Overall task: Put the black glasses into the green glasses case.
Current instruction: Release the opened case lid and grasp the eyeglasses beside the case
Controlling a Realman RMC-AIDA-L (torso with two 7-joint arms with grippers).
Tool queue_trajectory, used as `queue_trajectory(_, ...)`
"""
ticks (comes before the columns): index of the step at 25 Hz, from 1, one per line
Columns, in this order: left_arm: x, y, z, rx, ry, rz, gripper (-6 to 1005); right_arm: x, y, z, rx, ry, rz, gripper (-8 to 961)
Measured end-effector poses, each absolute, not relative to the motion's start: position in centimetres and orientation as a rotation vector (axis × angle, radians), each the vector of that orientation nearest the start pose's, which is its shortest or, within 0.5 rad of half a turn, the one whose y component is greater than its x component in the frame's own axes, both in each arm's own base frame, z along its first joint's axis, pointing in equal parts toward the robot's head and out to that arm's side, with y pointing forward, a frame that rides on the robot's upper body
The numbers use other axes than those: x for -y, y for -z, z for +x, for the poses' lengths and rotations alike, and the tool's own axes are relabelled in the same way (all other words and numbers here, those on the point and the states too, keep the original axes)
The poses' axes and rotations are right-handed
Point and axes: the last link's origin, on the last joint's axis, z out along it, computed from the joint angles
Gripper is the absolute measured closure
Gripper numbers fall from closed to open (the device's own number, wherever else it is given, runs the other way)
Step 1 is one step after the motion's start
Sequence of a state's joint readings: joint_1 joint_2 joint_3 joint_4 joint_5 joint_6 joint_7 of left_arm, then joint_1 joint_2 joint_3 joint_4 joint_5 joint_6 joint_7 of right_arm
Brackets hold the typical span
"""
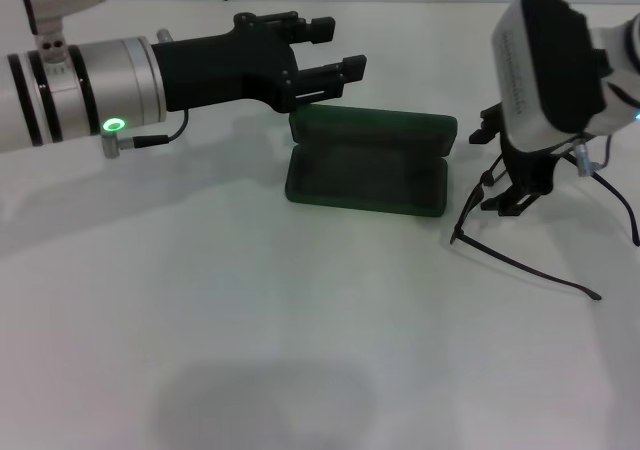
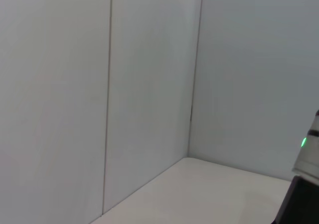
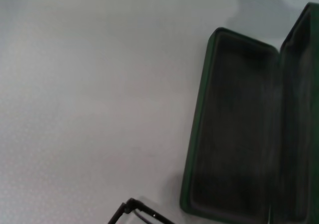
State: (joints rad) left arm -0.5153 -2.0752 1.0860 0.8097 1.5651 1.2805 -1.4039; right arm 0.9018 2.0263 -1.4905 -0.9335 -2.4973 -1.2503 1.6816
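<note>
The green glasses case lies open in the middle of the table, with its lid standing at the back and its dark lining empty; it also shows in the right wrist view. My right gripper points down just right of the case and is open over the black glasses. Their temple arms spread down to the table. A corner of the frame shows in the right wrist view. My left gripper is open and empty, hovering by the lid's back left end.
The white table stretches in front of the case. The left wrist view shows only the white wall, the table's far corner and part of a robot arm at the right edge.
</note>
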Motion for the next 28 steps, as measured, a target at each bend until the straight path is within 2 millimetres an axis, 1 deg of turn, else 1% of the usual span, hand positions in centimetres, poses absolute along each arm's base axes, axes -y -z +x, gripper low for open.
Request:
queue_trajectory(5, -37.1, 0.1, -20.2, 0.418, 0.818, -2.58, 377, -42.1, 5.0, 14.0, 0.465, 0.703, -2.815, 118)
queue_trajectory(10, -37.1, 0.2, -20.5, 0.429, 0.822, -2.573, 377, -41.9, 5.3, 14.0, 0.459, 0.726, -2.834, 118)
queue_trajectory(16, -37.1, 0.2, -20.5, 0.416, 0.818, -2.571, 377, -41.5, 4.9, 14.5, 0.394, 0.772, -2.859, 119)
queue_trajectory(22, -37.1, 0.2, -20.6, 0.415, 0.813, -2.574, 377, -41.4, 4.4, 15.5, 0.3, 0.874, -2.823, 120)
queue_trajectory(28, -37.1, 0.3, -20.8, 0.429, 0.809, -2.578, 377, -40.9, 3.8, 15.6, 0.288, 0.843, -2.813, 121)
